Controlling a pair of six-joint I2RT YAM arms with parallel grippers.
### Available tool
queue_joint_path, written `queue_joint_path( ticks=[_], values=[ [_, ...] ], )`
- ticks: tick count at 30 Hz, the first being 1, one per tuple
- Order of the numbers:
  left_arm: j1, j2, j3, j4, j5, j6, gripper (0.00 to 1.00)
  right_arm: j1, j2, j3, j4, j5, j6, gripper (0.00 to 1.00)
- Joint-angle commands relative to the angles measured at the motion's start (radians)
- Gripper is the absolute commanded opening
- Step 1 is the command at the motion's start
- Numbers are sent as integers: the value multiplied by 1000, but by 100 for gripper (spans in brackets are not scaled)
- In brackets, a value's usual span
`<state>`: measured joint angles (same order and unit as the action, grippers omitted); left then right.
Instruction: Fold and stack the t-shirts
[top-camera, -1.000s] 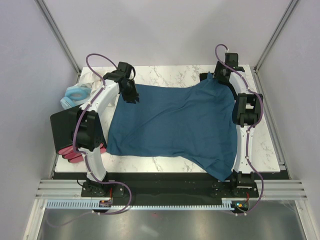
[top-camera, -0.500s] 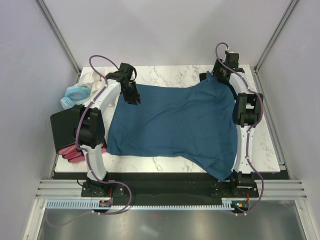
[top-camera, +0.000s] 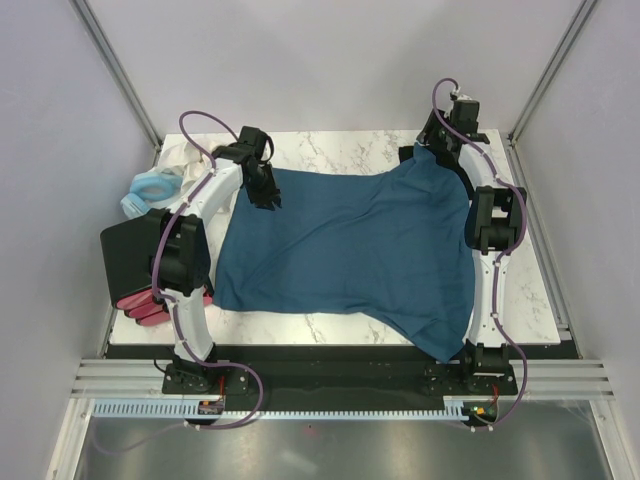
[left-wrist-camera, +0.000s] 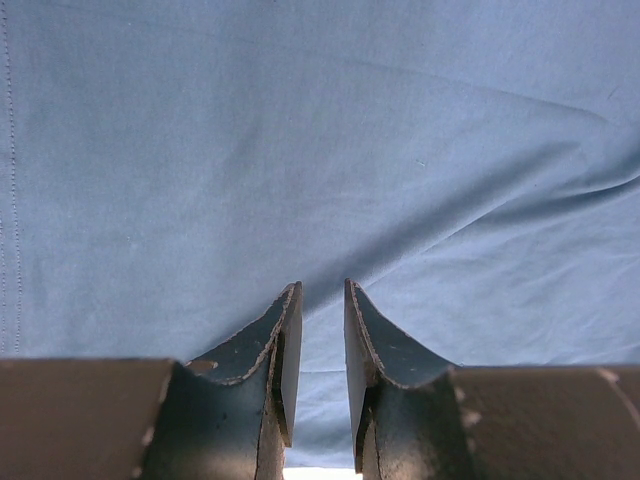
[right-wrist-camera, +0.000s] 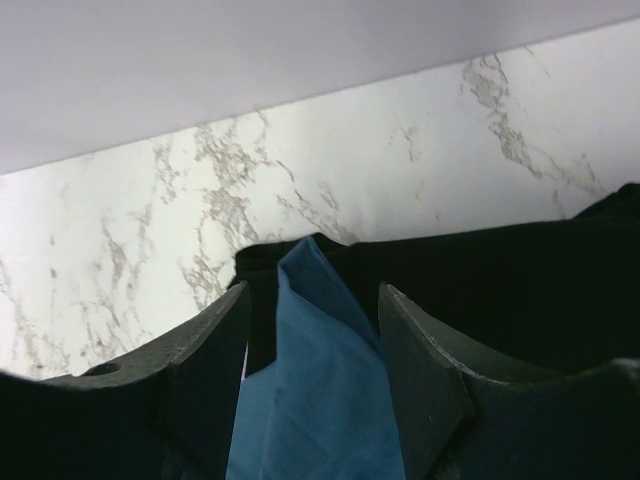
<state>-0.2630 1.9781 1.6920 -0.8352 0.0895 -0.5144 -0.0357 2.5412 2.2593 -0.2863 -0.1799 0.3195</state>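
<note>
Left pincer (left-wrist-camera: 322, 285) held nothing; the right pincer (right-wrist-camera: 312, 292), I couldn't tell: cloth between its fingers (right-wrist-camera: 420, 360) could've slipped out.

The spread t-shirt (top-camera: 350, 250) covers the middle of the table (top-camera: 330, 150); the ring-shaped item (top-camera: 150, 188) lies left of it.

The teal t-shirt (top-camera: 350, 250) is soft, matt, fine-textured cloth with a stitched hem. The black t-shirt (right-wrist-camera: 500, 280) is matt cloth too. The table (top-camera: 340, 148) looks smooth, marble-patterned and faintly glossy. On the left gripper (left-wrist-camera: 320, 295), the fingers (left-wrist-camera: 250, 350) are dark matt plastic with scuffed edges.
</note>
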Motion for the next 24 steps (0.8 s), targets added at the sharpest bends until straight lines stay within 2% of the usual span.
queue_joint_path(
  ticks=[1, 24],
  values=[
    [4, 8, 49, 7, 13, 25, 30, -4, 10, 80, 32, -61, 33, 61],
    [4, 13, 37, 4, 7, 30, 30, -21, 13, 11, -33, -113, -25, 63]
  ],
)
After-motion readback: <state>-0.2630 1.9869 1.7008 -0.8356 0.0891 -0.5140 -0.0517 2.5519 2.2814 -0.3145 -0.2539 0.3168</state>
